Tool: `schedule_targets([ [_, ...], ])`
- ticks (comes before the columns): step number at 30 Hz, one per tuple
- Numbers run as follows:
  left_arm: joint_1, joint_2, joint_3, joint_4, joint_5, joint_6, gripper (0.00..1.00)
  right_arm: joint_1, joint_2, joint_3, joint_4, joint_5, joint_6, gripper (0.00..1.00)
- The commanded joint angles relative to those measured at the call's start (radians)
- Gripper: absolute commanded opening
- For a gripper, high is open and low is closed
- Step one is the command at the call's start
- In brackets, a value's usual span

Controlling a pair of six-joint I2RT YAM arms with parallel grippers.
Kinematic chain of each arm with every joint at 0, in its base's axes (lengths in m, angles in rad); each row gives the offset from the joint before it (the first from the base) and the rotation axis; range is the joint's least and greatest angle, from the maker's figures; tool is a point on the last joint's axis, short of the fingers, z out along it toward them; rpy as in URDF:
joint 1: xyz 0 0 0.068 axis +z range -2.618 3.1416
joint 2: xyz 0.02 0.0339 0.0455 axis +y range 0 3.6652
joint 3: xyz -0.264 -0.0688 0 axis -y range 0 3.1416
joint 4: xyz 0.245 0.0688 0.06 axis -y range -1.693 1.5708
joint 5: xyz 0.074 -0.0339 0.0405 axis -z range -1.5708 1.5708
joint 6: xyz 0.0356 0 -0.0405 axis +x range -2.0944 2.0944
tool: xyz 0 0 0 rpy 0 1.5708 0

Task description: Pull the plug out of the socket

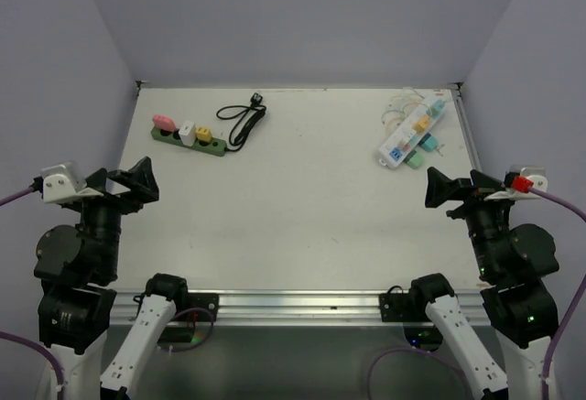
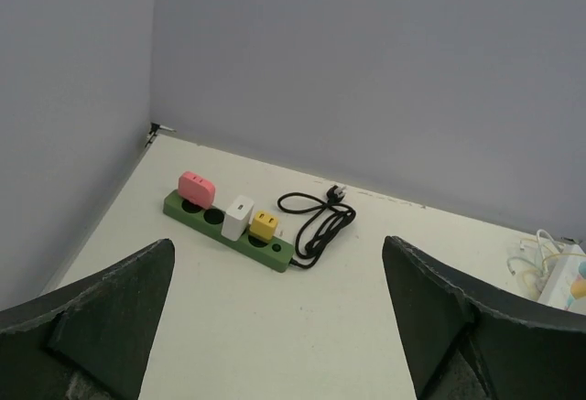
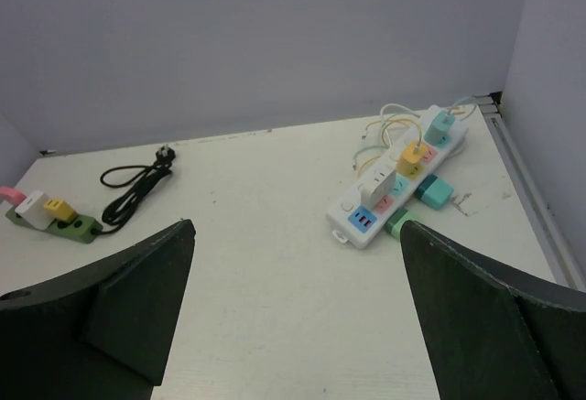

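Three blocky plugs (image 2: 239, 218) sit in a long green socket (image 2: 177, 205).

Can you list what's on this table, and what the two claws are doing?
green strip: far left, carries pink plug, white plug, yellow plug
cord: black, coiled beside it
white strip: far right, several plugs in it
left gripper: open, touching nothing
right gripper: open, touching nothing

White power strip (image 2: 569, 281) cut off by right edge, left wrist view. Pink plug (image 3: 7, 194) cut off by left edge, right wrist view.
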Motion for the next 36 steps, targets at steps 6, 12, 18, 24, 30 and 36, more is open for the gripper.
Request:
schedule_targets([
  [6,-0.005,-0.002,-0.042,0.018,0.039,0.011,1.0,-0.005,0.008,0.005,-0.016,0.037,0.03,0.99],
  [12,-0.005,0.012,-0.075,0.033,0.068,0.014,1.0,-0.005,0.081,0.01,-0.024,0.029,0.051,0.99],
  [18,-0.005,0.018,-0.134,0.036,0.123,0.01,0.99,-0.005,0.169,0.004,-0.094,0.016,0.13,0.99],
  [24,-0.005,0.042,-0.199,0.05,0.148,0.008,1.0,-0.005,0.262,-0.041,-0.128,0.066,0.268,0.99],
  [30,-0.005,0.064,-0.3,0.079,0.158,-0.035,1.0,-0.005,0.365,-0.074,-0.121,-0.006,0.312,0.99],
  [36,-0.005,0.065,-0.424,0.152,0.14,-0.085,0.99,-0.005,0.408,-0.151,-0.058,0.066,0.369,0.99],
])
